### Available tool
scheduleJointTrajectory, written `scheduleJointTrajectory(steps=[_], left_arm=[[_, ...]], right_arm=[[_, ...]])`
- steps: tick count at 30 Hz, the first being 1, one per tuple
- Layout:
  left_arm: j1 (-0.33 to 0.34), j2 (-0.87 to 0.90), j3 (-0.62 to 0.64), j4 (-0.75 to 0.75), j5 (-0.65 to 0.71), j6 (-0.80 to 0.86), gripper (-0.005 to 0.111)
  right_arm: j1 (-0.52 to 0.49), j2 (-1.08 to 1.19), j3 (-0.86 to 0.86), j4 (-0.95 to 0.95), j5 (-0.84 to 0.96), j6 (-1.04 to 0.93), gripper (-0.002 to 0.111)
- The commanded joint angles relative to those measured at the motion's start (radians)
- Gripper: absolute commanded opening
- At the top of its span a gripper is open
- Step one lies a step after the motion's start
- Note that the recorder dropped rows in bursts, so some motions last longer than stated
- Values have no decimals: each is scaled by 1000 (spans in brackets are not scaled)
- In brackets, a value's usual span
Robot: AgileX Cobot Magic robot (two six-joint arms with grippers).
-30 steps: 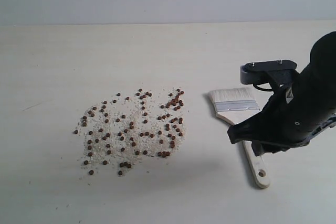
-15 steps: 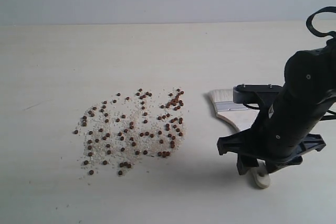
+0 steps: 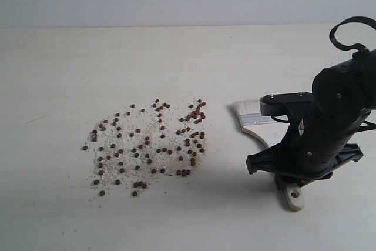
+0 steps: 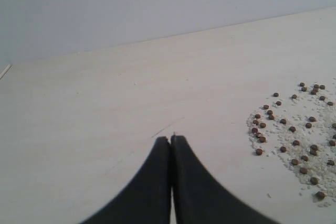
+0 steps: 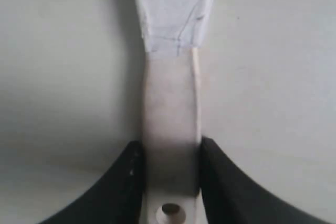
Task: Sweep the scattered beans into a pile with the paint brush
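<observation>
Exterior view shows the table (image 3: 176,57) with the paint brush (image 3: 254,116) half hidden under the right gripper (image 5: 172,149); only the right wrist view shows its jaws clamped on the pale wooden handle, end hole between them. Off-white bristles and silver ferrule lie beyond the jaw tips. The beans (image 3: 147,145), reddish-brown among whitish crumbs, lie scattered well apart from them, nearer the left gripper (image 4: 171,142), pressed shut, empty.

left fingers (image 4: 152,182) pressed together (tips touching) | right fingers (image 5: 123,182) pointing down, set narrowly apart
</observation>
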Motion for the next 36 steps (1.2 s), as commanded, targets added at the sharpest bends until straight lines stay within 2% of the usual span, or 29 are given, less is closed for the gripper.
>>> scheduleJointTrajectory(steps=[1,7,25,27,30,32,34,36], left_arm=[[-6,-6,-2,1,-2,-10,0],[-6,-6,-2,1,-2,-10,0],[-6,-6,-2,1,-2,-10,0],[-6,-6,-2,1,-2,-10,0],[-6,-6,-2,1,-2,-10,0],[-6,-6,-2,1,-2,-10,0],[-6,-6,-2,1,-2,-10,0],[-6,-6,-2,1,-2,-10,0]], right_arm=[[4,6,-3,9,-7,2,19],[4,6,-3,-2,17,-33,28],[4,6,-3,-48,16,-97,28],[4,6,-3,-56,16,-97,31],[4,6,-3,-58,23,-105,44],[4,6,-3,-58,23,-114,49],[4,6,-3,-58,25,-114,48],[4,6,-3,-58,25,-114,41]])
